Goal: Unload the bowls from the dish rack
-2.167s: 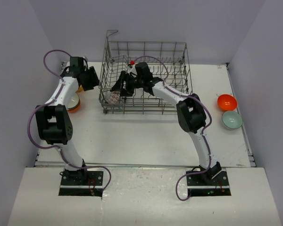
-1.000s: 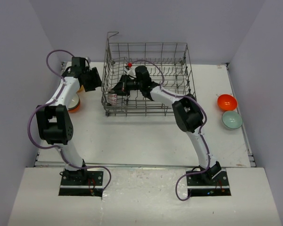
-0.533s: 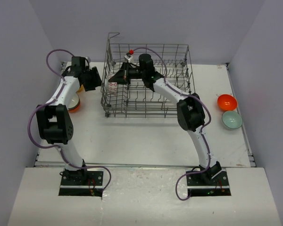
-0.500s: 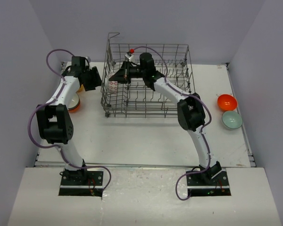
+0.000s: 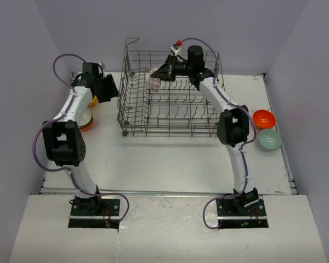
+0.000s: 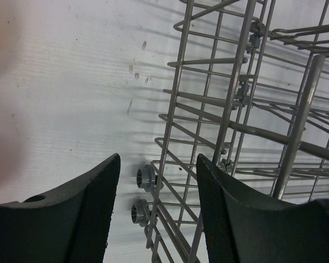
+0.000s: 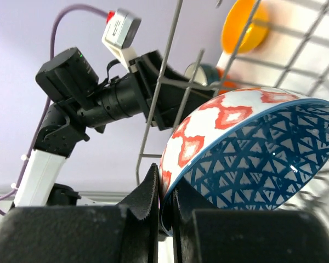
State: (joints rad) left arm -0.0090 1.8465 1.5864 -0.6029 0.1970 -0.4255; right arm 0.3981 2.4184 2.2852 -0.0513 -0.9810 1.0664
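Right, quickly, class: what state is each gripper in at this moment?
Left gripper: open, holding nothing.
Right gripper: shut on the rim of the patterned bowl.

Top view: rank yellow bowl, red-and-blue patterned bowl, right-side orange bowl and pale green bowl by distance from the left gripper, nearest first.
From the left gripper:
1. yellow bowl, right beside it on the left.
2. patterned bowl, held up over the far side of the dish rack.
3. orange bowl, far right.
4. pale green bowl, far right, on the near side of the orange one.
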